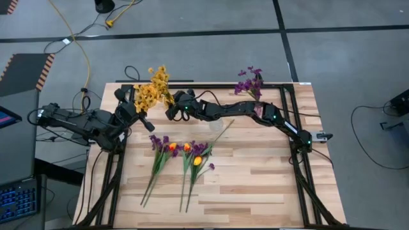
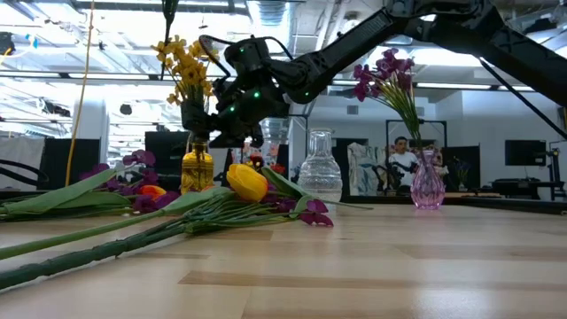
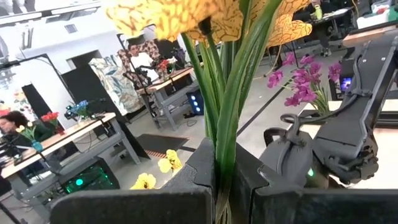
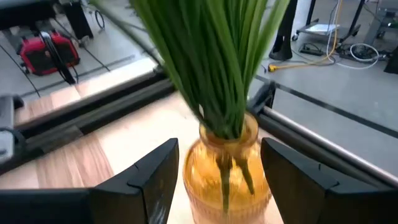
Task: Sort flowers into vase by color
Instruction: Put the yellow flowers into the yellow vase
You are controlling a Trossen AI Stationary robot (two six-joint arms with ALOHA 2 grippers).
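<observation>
At the upper left of the table (image 1: pixel 255 185) in the high view, the yellow flowers (image 1: pixel 153 89) stand in an amber vase (image 4: pixel 227 168). The left gripper (image 3: pixel 222 186) is clenched on the green stems of other yellow flowers. The right gripper (image 4: pixel 217 177) sits with its jaws spread on either side of the amber vase, not touching it. Purple flowers (image 1: pixel 250 82) stand in a pink vase (image 2: pixel 427 188) at the upper right. A clear vase (image 2: pixel 320 175) stands between them, and loose tulips (image 1: pixel 185 156) lie at the center.
</observation>
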